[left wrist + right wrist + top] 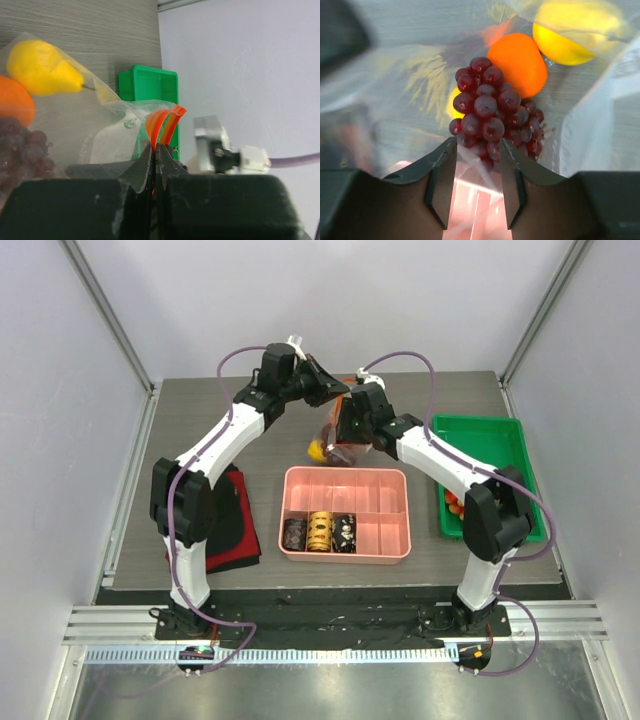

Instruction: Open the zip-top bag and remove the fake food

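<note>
The clear zip-top bag point(335, 435) hangs above the table between my two grippers. My left gripper point(155, 146) is shut on its red-orange zip strip point(164, 122) and holds the mouth up; it shows in the top view point(322, 390). In the bag lie a yellow pear point(42, 67), an orange point(15, 100) and a dark purple grape bunch point(25, 150). My right gripper point(477, 150) is open, its fingertips on either side of the lower grapes point(492, 107), with plastic film between them. The orange point(517, 62) and pear point(575, 35) lie beyond.
A pink divided tray point(390, 530) holding three dark and gold patterned cylinders point(319, 532) stands below the bag. A green bin point(495, 440) with red and yellow pieces is at the right. A red and black cloth point(232, 525) lies at the left.
</note>
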`<state>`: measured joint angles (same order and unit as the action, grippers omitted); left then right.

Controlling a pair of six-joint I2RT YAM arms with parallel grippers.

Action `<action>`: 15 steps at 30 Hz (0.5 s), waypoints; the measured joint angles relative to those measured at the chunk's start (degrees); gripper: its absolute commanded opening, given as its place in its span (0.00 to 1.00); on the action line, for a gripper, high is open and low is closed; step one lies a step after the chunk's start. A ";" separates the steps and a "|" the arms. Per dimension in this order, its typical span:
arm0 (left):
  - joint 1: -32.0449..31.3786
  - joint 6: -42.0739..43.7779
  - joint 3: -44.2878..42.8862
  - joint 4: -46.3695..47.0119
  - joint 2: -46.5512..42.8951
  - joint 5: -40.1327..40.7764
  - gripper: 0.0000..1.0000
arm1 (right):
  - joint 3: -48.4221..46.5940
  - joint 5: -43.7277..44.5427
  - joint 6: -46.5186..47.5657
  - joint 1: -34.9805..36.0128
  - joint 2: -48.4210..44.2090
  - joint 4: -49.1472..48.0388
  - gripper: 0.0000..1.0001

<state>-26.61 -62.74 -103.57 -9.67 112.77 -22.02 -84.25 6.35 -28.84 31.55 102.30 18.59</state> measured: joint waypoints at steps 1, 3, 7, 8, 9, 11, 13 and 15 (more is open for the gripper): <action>0.00 0.11 0.00 -0.02 0.00 0.07 0.00 | 0.42 -0.24 0.04 -0.17 0.70 -1.11 0.46; 0.00 0.15 0.00 0.00 0.00 0.17 0.00 | 0.79 -0.55 0.11 -0.26 1.90 -2.19 0.47; 0.00 0.20 -0.04 -0.02 0.17 0.31 0.00 | 0.79 -1.18 0.20 -0.87 4.20 -4.48 0.48; 0.00 0.20 -0.04 0.00 0.22 0.37 0.00 | 0.79 -1.42 0.22 -1.03 4.79 -5.03 0.50; 0.00 0.20 -0.04 -0.02 0.33 0.39 0.00 | 0.79 -1.60 0.22 -1.20 5.05 -5.27 0.51; 0.00 0.20 -0.04 0.00 0.55 0.42 0.00 | 0.79 -2.12 0.24 -1.42 5.79 -5.97 0.51; 0.00 0.20 -0.04 -0.02 0.74 0.44 0.00 | 0.79 -2.71 0.26 -1.55 6.54 -7.06 0.50; 0.00 0.24 -0.04 -0.04 0.85 0.46 0.00 | 0.79 -3.04 0.26 -1.68 7.34 -7.80 0.46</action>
<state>-26.61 -62.50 -103.61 -9.72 113.62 -21.56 -83.46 3.31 -28.58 29.87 109.65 10.79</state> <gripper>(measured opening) 0.003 0.503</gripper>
